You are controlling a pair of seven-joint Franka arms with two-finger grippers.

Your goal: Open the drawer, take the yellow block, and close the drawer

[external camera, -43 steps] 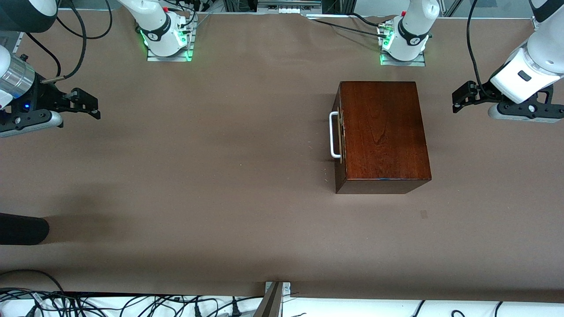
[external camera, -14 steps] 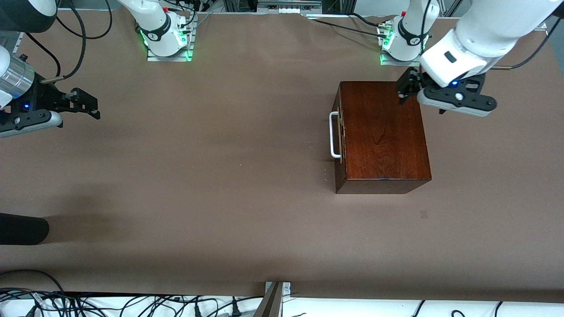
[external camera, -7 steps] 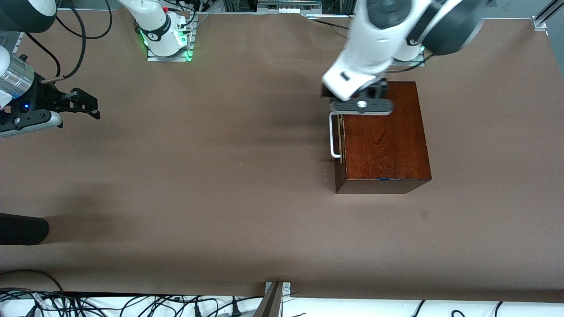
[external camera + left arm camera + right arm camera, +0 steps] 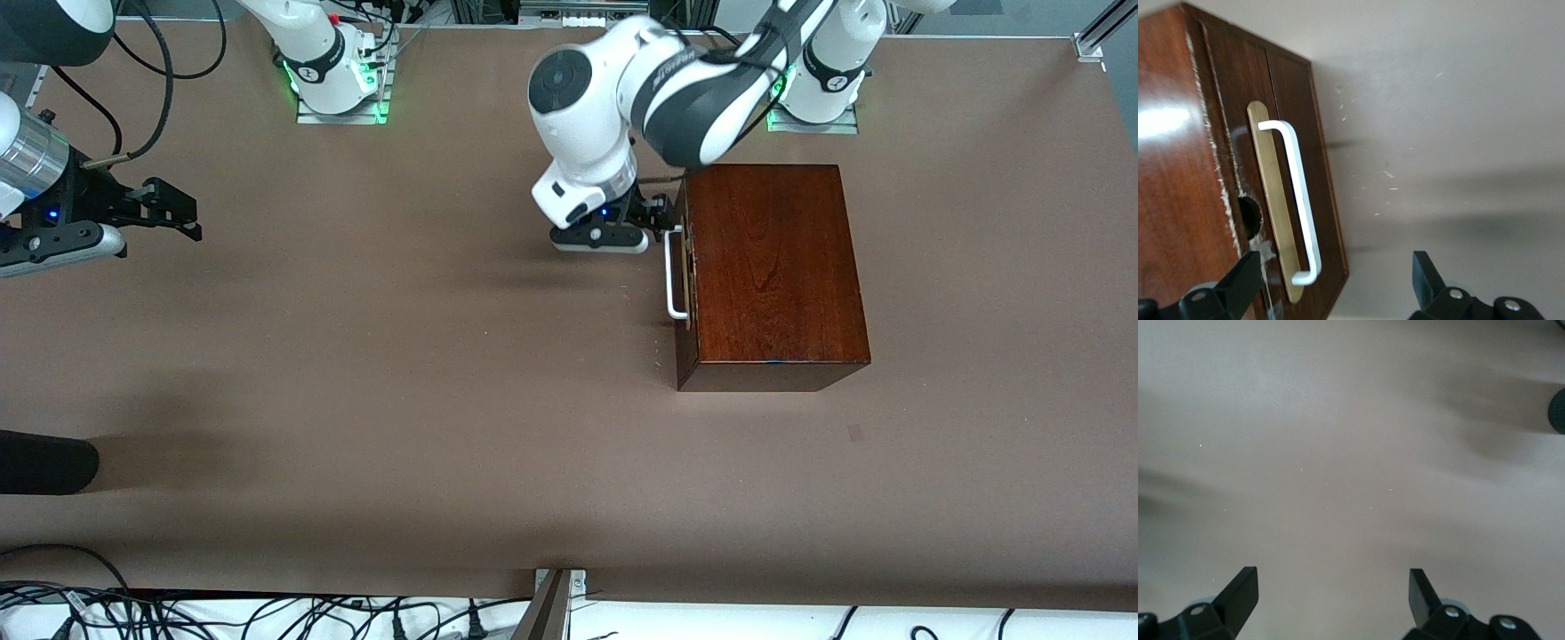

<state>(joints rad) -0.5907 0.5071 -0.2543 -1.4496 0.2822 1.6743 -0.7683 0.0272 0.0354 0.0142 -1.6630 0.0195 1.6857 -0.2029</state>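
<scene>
Front view: half a second ago our left gripper point(image 4: 653, 222) was over the box's point(image 4: 773, 267) top; now it has come down beside the drawer point(image 4: 683, 276) front, just by the farther end of the white handle point(image 4: 674, 271), fingers spread wide. Our right gripper point(image 4: 182, 213) waits over the tabletop point(image 4: 400, 356) at the right arm's end, where it was before, fingers point(image 4: 1238, 590) apart and holding nothing.

We see a plain brown tabletop, cables along the near edge, and green lights at both arm bases.

Our drawer is shut in the dark reddish-brown box, toward the left arm's end. In the left wrist view its handle point(image 4: 1295, 200) sits on a brass plate point(image 4: 1271, 200), with pale scuffs along the box edge.
</scene>
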